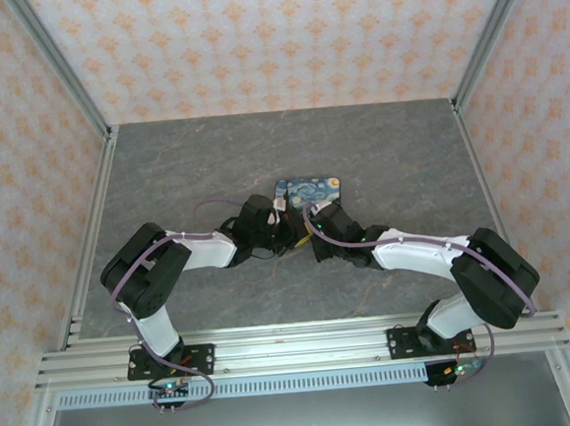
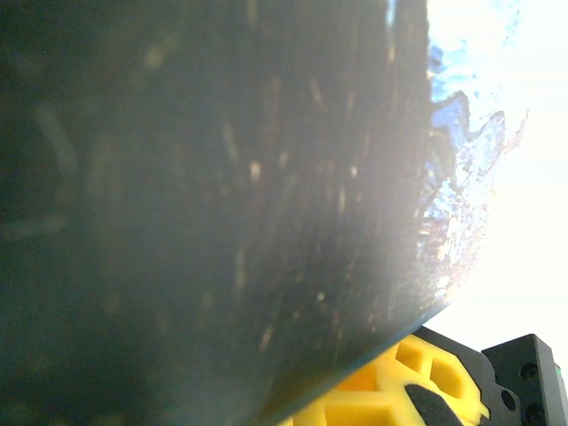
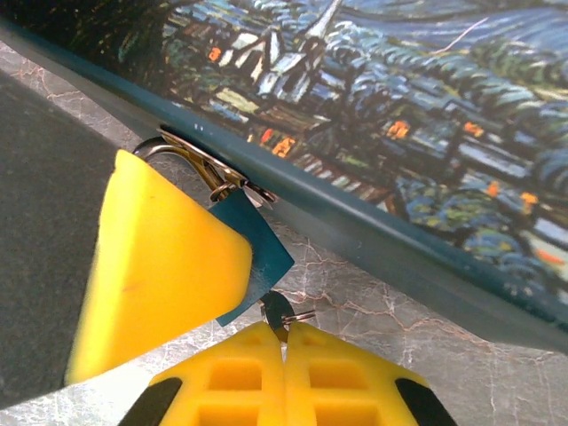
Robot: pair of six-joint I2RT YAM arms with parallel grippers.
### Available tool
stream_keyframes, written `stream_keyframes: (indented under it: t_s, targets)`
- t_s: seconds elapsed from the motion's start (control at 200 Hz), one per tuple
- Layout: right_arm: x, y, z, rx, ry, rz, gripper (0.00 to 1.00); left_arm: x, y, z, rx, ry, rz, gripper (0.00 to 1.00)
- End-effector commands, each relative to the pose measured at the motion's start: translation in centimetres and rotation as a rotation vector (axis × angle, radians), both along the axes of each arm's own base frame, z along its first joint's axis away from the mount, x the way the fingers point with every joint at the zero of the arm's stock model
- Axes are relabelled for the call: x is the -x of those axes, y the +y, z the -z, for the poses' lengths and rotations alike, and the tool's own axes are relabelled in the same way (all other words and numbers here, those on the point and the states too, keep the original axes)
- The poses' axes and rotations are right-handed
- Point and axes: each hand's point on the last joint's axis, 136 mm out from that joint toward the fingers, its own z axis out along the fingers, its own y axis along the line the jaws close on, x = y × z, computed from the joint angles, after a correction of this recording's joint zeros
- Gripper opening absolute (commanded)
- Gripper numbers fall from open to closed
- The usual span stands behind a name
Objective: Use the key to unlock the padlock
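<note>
The small teal padlock (image 3: 262,253) hangs from a metal hasp on the front edge of the Starry Night box (image 3: 399,106). A yellow finger (image 3: 160,266) of my left gripper covers the padlock's left side and pinches it. The dark key (image 3: 278,311), with a thin wire ring, sticks out of the padlock's bottom corner. My right gripper (image 3: 285,330) is shut on it, fingertips together. In the top view both grippers (image 1: 285,235) (image 1: 312,238) meet just in front of the box (image 1: 308,189). The left wrist view is mostly a blurred dark surface, with one yellow finger (image 2: 399,390) at the bottom.
The box lies flat near the middle of the grey marbled table (image 1: 409,154). Patterned walls and metal rails (image 1: 89,228) enclose the table on three sides. Both arms reach inward, their elbows out towards the side rails.
</note>
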Motion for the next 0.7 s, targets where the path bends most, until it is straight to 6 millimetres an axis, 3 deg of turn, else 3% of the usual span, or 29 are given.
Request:
stream_keyframes:
  t_s: [0.0, 0.04, 0.095, 0.18, 0.29, 0.5, 0.696]
  targets:
    - [-1.0, 0.5, -1.7, -0.035, -0.045, 0.018, 0.00, 0.6, -0.6, -1.0, 0.032, -0.020, 0.050, 0.00]
    - [-0.9, 0.4, -1.8, -0.041, -0.047, 0.021, 0.02, 0.6, -0.6, -1.0, 0.033, -0.019, 0.051, 0.00]
    - [-0.7, 0.2, -2.0, -0.045, -0.049, 0.020, 0.17, 0.6, -0.7, -1.0, 0.036, -0.018, 0.051, 0.00]
    - [-0.2, -0.2, -2.0, -0.057, -0.049, 0.012, 0.32, 0.6, -0.8, -1.2, 0.037, -0.016, 0.055, 0.00]
    - [0.7, -1.2, -1.7, -0.050, -0.058, -0.001, 0.43, 0.6, -0.9, -1.4, 0.034, -0.013, 0.065, 0.00]
    - [1.9, -3.0, -0.6, -0.005, -0.060, -0.020, 0.48, 0.9, -1.0, -1.9, 0.017, -0.002, 0.097, 0.00]
    - [1.9, -2.6, -0.3, 0.045, -0.056, -0.053, 0.44, 1.3, -1.2, -2.4, 0.012, 0.003, 0.132, 0.00]
